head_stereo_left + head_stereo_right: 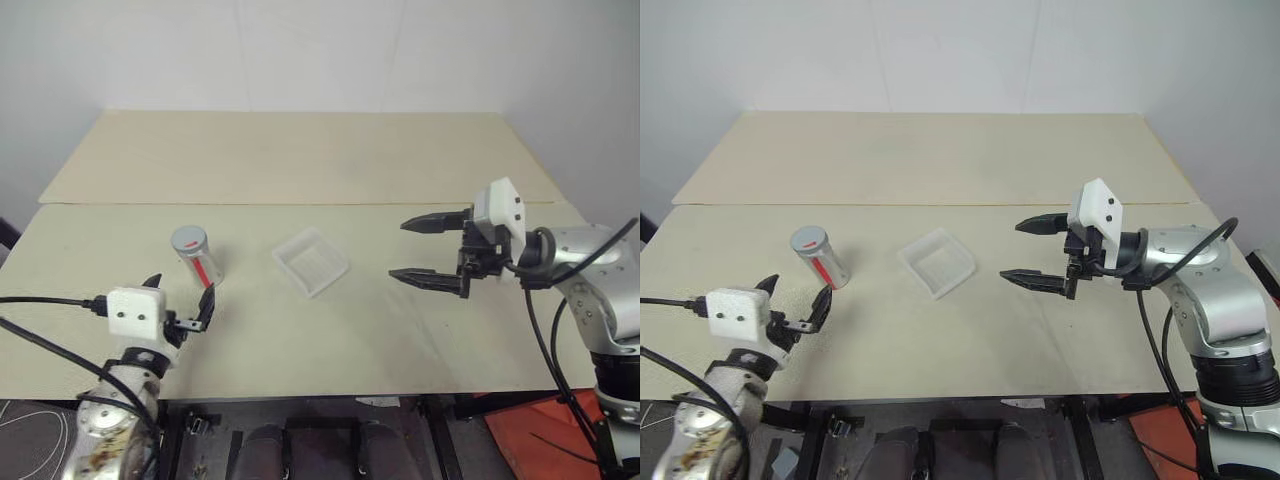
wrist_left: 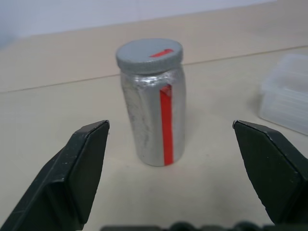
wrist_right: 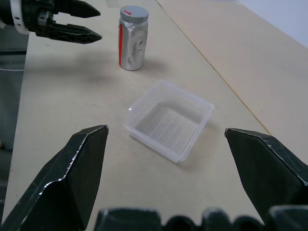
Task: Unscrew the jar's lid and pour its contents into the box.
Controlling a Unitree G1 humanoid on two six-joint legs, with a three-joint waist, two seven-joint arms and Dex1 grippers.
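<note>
The jar (image 1: pixel 197 256) stands upright at centre left of the tan table (image 1: pixel 300 170), its grey lid (image 2: pixel 149 55) on, bare tabletop all round. The clear ribbed box (image 1: pixel 311 261) sits mid-frame, nothing in it. The left gripper (image 1: pixel 180 299), fingers spread, sits just below the jar; the right gripper (image 1: pixel 425 250), spread too, hangs right of the box.

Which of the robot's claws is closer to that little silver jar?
Left. The left gripper sits just short of the jar, open. The right gripper hangs beyond the box.
</note>
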